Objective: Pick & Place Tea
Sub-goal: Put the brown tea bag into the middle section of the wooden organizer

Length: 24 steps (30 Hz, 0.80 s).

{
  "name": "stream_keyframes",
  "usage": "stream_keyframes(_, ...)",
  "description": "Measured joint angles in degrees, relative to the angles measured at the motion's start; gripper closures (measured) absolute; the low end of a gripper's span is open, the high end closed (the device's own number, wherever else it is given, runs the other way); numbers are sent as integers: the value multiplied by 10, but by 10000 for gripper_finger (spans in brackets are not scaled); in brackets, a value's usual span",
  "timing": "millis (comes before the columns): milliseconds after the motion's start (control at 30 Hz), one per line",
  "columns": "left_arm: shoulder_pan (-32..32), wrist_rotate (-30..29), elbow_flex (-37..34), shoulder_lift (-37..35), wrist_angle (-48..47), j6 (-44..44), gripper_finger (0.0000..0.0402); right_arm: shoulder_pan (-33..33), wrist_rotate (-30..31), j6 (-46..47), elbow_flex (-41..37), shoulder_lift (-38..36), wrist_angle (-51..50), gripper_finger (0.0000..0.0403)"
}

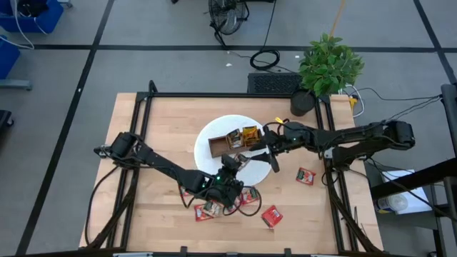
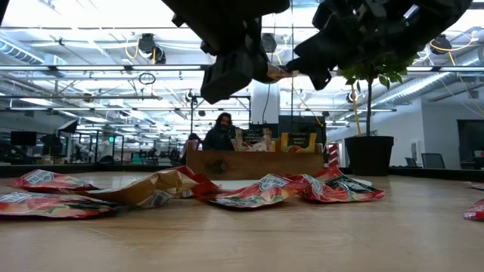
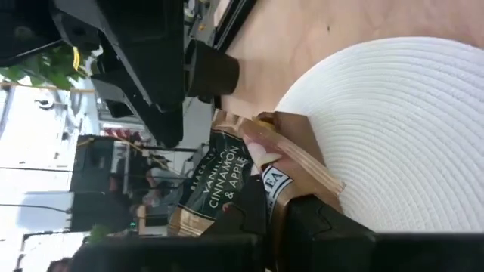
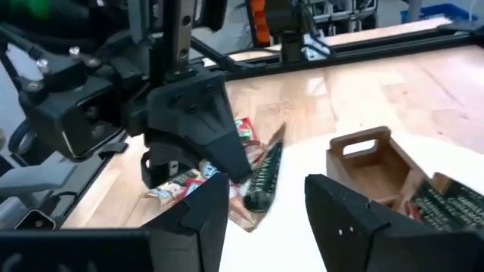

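Left gripper over near edge of round white woven mat, fingers pressed together, pinching a tan-and-dark flat tea sachet printed "vanilla cinnamon & apple". Held sachet hanging clear of the mat, seen between the dark fingers in left wrist view and again as a dark-and-tan packet under the left gripper in right wrist view.

Right gripper just beside left gripper, on its far-right side, over the mat's edge; fingers spread apart, nothing between them.

Brown wooden three-compartment tray on the mat, directly beyond left gripper, touching neither gripper; several sachets standing upright inside, one yellow.

Loose red and tan sachets lying flat on light wooden table behind and beneath left wrist. One red sachet nearer the table's front edge. Another red sachet alone, just to the outer side of right gripper.

Low view: crumpled red and tan sachets in a row along the tabletop, tray behind them, both arms dark overhead. Potted green plant at far right corner, well apart from either gripper.
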Motion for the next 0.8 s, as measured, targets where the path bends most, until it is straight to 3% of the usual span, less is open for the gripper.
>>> stream_keyframes(600,10,32,0,0,31,36,386,-9,-47,42,0,64,41,246)
stream_keyframes(700,10,33,0,0,31,34,386,-9,-48,41,0,64,50,263)
stream_keyframes(800,10,37,0,0,31,30,386,-9,-63,33,0,64,57,309)
